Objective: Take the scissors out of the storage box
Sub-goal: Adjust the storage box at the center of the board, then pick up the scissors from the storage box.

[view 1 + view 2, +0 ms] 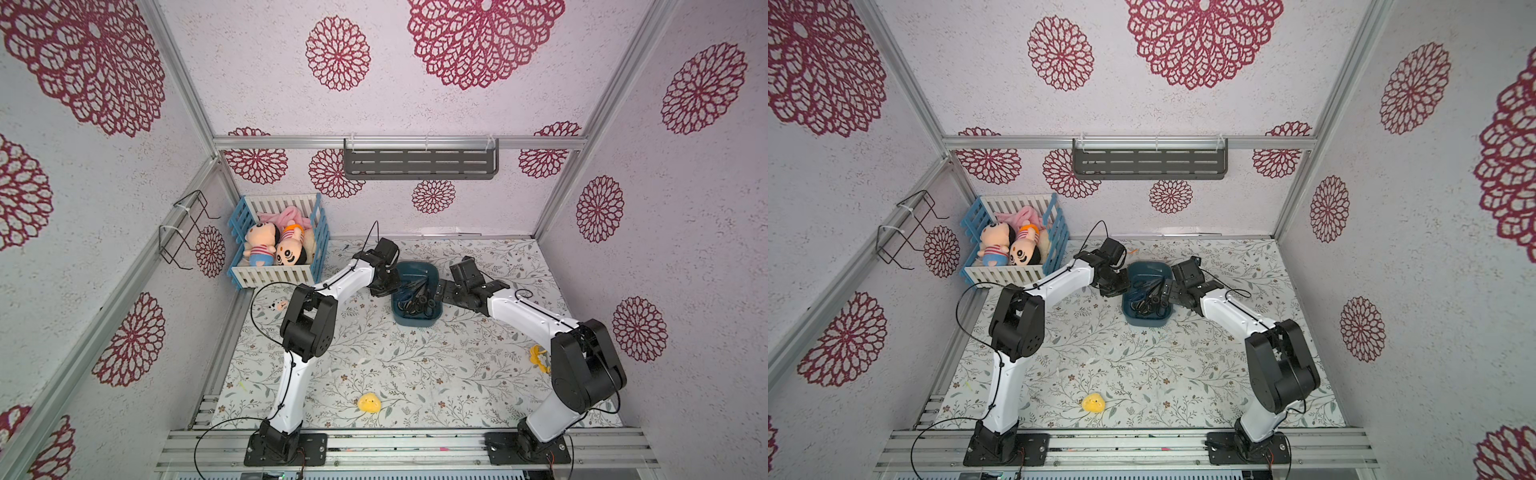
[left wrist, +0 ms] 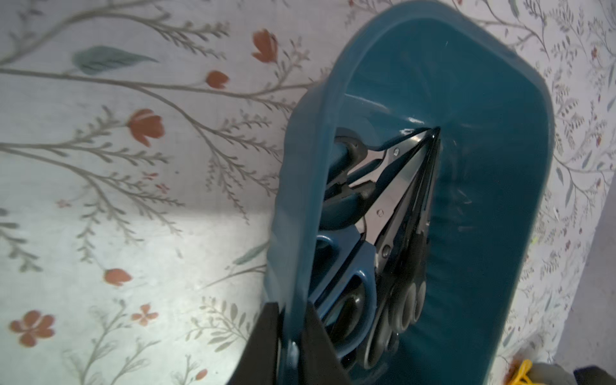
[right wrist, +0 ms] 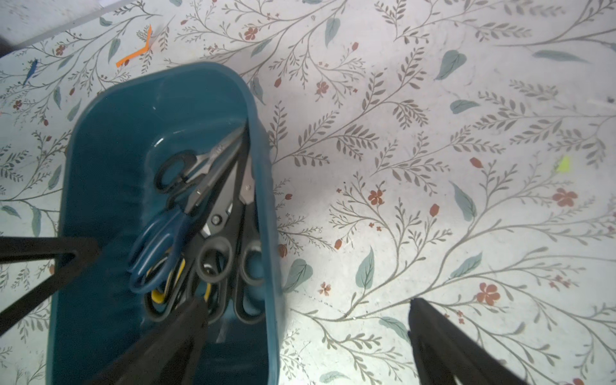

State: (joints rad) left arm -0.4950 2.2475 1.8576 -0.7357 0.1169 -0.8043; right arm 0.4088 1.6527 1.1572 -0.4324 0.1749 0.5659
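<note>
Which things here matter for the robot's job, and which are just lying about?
Job: scissors, storage box holding them, left gripper pinching its wall, right gripper open.
Lying about: doll crate, yellow toy, grey wall shelf.

The box (image 3: 110,173) is dark blue-green and deep, with round corners. It sits open side up on the flowery bench (image 3: 433,166). The scissors (image 3: 213,220) lie in a heap inside it, spread across most of its width. Their blades are shut and the tips point the same way. Most have black loops, one pair is dark blue, one shows yellow.
</note>
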